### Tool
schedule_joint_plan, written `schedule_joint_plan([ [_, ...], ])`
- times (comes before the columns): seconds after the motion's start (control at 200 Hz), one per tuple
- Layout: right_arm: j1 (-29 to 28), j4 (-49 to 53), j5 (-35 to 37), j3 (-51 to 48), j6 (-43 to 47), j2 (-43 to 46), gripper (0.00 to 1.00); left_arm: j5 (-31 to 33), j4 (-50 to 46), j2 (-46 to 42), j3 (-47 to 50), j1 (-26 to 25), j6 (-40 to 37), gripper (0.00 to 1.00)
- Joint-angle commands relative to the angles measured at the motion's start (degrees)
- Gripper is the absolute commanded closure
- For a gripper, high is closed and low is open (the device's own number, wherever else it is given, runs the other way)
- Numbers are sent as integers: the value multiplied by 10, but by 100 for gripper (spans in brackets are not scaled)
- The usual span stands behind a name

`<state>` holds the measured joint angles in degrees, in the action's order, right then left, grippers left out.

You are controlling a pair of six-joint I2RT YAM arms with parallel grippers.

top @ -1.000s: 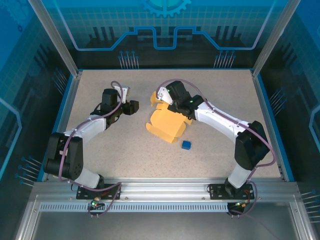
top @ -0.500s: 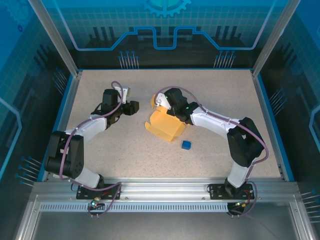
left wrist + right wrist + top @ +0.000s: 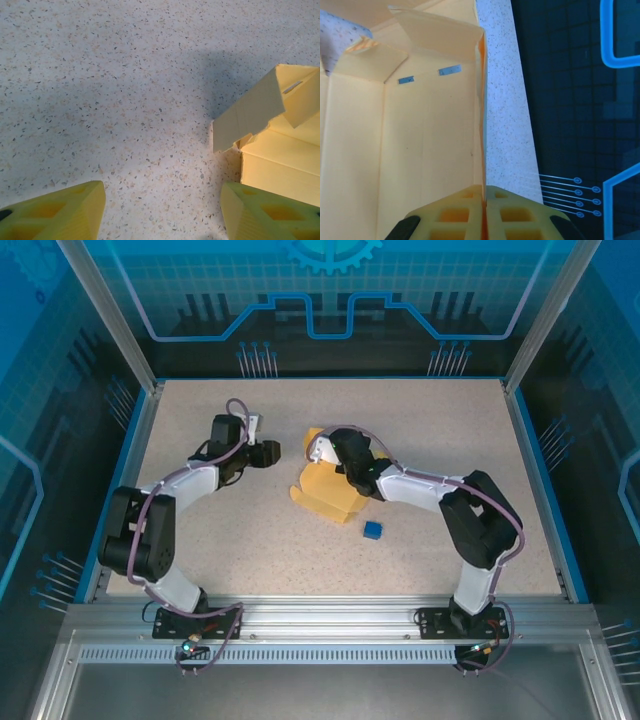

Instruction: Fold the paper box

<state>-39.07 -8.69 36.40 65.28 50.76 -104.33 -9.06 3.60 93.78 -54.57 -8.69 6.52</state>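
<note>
The paper box [image 3: 328,495] is a pale yellow, partly folded carton lying mid-table with its flaps still standing out. My right gripper [image 3: 330,462] is at the box's far end, shut on the thin edge of one side wall [image 3: 481,150]. In the right wrist view the box's inside [image 3: 420,140] opens to the left of the pinched wall. My left gripper [image 3: 268,452] hovers open just left of the box and touches nothing. In the left wrist view its fingertips [image 3: 60,210] straddle bare table, with the box [image 3: 280,160] and a raised flap [image 3: 252,117] to their right.
A tiny blue cube [image 3: 372,530] lies on the speckled table [image 3: 250,540], just near-right of the box. Blue rails and glass walls [image 3: 530,460] bound the table at the back and on the left and right. The right arm's elbow [image 3: 480,525] stands over the near right.
The right arm has drawn in to the left, carrying the pinched box a little left and nearer. The left arm has shifted slightly; its jaws stay open.
</note>
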Motion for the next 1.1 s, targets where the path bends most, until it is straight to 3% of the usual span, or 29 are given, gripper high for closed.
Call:
schedule_joint_plan([
  [0.0, -10, -65, 22, -15, 63, -21, 91, -21, -37, 25, -38, 8, 22, 36],
  [0.285, -7, -122, 14, -27, 90, -40, 92, -63, -89, 109, -121, 16, 48, 38],
  [0.575, 3, -95, -22, -26, 50, -11, 92, -106, -135, 187, -207, 19, 52, 41],
  [1.096, 10, -80, -37, -21, 21, -2, 92, -205, -123, 253, -255, 11, 58, 42],
])
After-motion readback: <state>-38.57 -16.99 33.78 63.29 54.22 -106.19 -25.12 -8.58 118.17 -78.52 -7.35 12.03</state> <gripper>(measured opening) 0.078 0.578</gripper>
